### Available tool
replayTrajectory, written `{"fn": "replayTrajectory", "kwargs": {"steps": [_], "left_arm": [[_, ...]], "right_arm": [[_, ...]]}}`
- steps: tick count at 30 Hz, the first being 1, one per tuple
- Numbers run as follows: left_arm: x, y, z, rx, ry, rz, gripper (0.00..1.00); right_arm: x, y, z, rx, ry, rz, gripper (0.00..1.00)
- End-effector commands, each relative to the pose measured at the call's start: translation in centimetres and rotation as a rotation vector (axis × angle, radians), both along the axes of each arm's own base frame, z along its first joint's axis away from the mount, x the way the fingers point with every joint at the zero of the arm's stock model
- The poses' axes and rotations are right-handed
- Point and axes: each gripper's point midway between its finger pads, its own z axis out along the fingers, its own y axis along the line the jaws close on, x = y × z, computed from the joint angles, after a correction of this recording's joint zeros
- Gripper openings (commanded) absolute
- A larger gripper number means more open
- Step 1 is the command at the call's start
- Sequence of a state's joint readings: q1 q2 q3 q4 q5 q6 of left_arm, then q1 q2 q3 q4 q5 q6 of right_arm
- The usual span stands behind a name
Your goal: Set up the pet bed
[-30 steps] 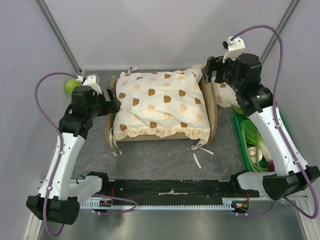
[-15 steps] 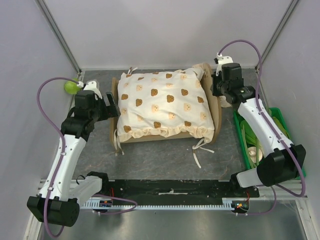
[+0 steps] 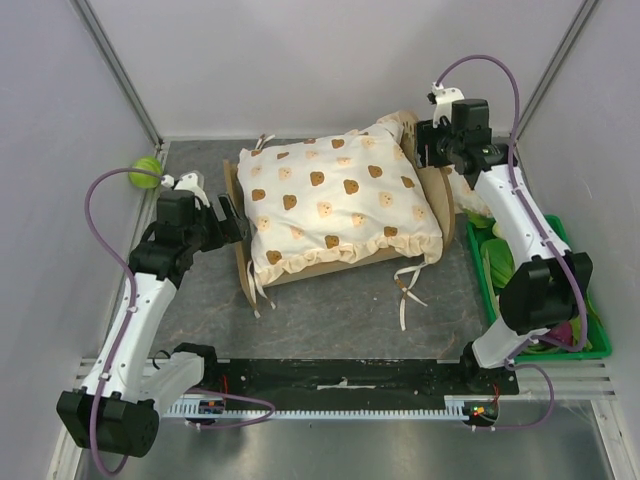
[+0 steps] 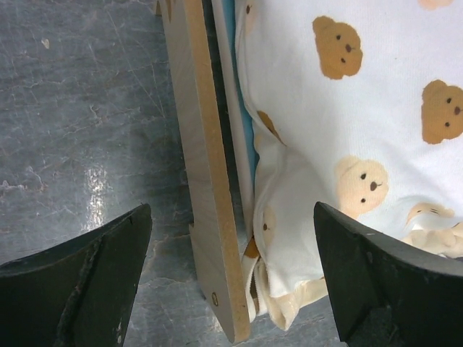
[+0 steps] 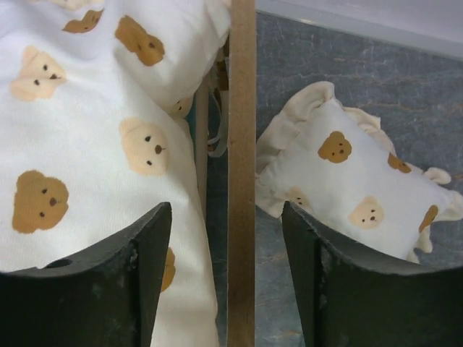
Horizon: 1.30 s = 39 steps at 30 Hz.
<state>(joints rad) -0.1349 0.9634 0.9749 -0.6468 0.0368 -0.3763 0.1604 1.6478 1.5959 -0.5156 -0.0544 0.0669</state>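
The pet bed lies skewed in the middle of the table, a light-wood frame with a cream bear-print cushion on it. My left gripper is at the bed's left end. In the left wrist view it is open wide, its fingers astride the end board and the cushion corner. My right gripper is at the headboard's far corner. Seen from the right wrist, it is open with the headboard edge between its fingers and a gap on each side.
A small frilled bear-print pillow lies on the table just behind the headboard. A green tray holding several items stands at the right edge. A green ball sits at the far left. Cushion ties trail onto the table.
The bed has turned, its headboard end swinging toward the back and its left end toward the front. My right gripper dropped onto the headboard, closed, then partly reopened. My left gripper followed the left end.
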Motion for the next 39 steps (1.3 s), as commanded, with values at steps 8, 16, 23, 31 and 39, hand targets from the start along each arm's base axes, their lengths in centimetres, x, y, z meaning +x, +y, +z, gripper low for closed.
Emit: {"fn": "replayTrajectory", "kwargs": {"steps": [8, 16, 23, 31, 39], "left_arm": [[0.3, 1.4, 0.8, -0.060, -0.084, 0.164, 0.98], [-0.4, 2.8, 2.2, -0.072, -0.130, 0.261, 0.95], [-2.4, 3.5, 1.2, -0.067, -0.102, 0.294, 0.92], [-3.9, 3.3, 1.4, -0.041, -0.115, 0.239, 0.92], [-4.5, 2.6, 1.1, -0.051, -0.117, 0.180, 0.92]], "right_arm": [[-9.5, 7.3, 13.9, 0.302, -0.315, 0.242, 0.74], [-18.5, 23.0, 5.4, 0.458, -0.152, 0.431, 0.70], [-22.8, 32.3, 1.3, 0.446, -0.112, 0.505, 0.68], [-23.4, 35.8, -1.7, 0.405, -0.100, 0.432, 0.68], [-21.2, 37.2, -4.6, 0.305, -0.119, 0.359, 0.63]]}}
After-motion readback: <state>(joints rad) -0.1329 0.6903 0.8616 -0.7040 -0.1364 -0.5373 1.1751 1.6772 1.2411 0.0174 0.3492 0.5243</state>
